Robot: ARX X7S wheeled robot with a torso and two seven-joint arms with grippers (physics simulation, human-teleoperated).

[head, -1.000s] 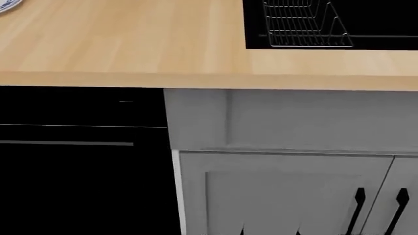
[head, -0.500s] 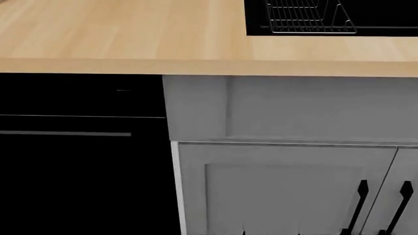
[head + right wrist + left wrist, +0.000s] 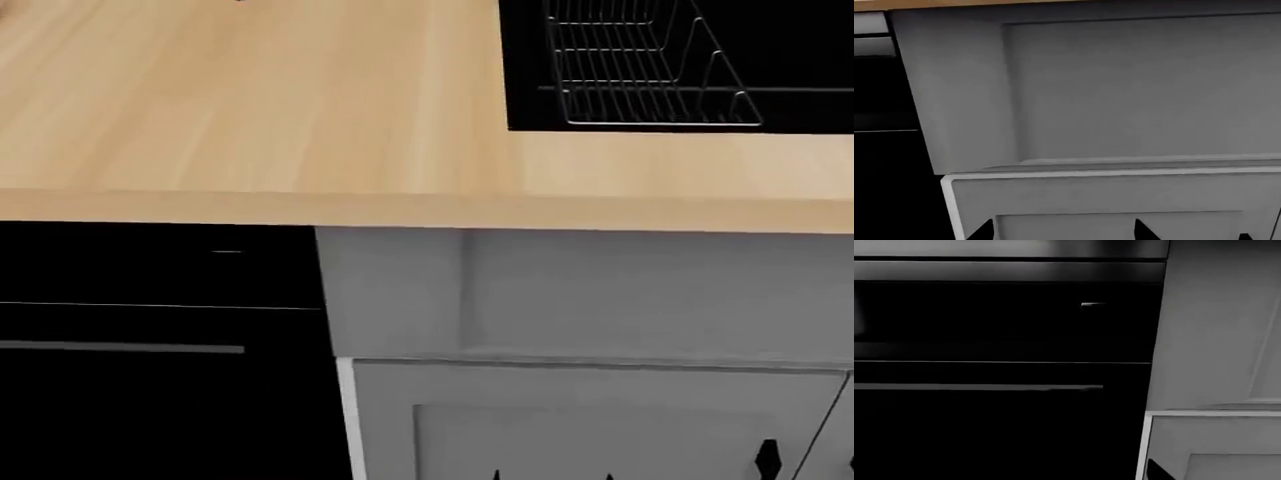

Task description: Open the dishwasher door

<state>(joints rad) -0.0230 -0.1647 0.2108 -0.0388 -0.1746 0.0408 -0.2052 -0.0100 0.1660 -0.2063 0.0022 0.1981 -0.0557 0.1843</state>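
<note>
The dishwasher door (image 3: pixel 147 420) is a glossy black panel under the wooden counter at the lower left of the head view. It is closed, with a thin grey bar handle (image 3: pixel 120 348) below the black control strip (image 3: pixel 147 265). The left wrist view faces the door (image 3: pixel 987 435) and its handle (image 3: pixel 977 387) from a short way off. My left gripper (image 3: pixel 1067 474) shows one dark fingertip (image 3: pixel 1155 472), well off centre; the other is lost against the black door. My right gripper (image 3: pixel 1062 231) is open and empty, facing the grey cabinet front (image 3: pixel 1121 90).
A wooden countertop (image 3: pixel 267 110) runs across the top. A black sink (image 3: pixel 801 60) with a wire rack (image 3: pixel 641 70) is at the far right. Grey cabinet doors (image 3: pixel 587 420) with black vertical handles (image 3: pixel 767 460) stand right of the dishwasher.
The head view has shifted: the counter edge and dishwasher handle now sit lower in the picture and a little further left. The dishwasher door stays closed.
</note>
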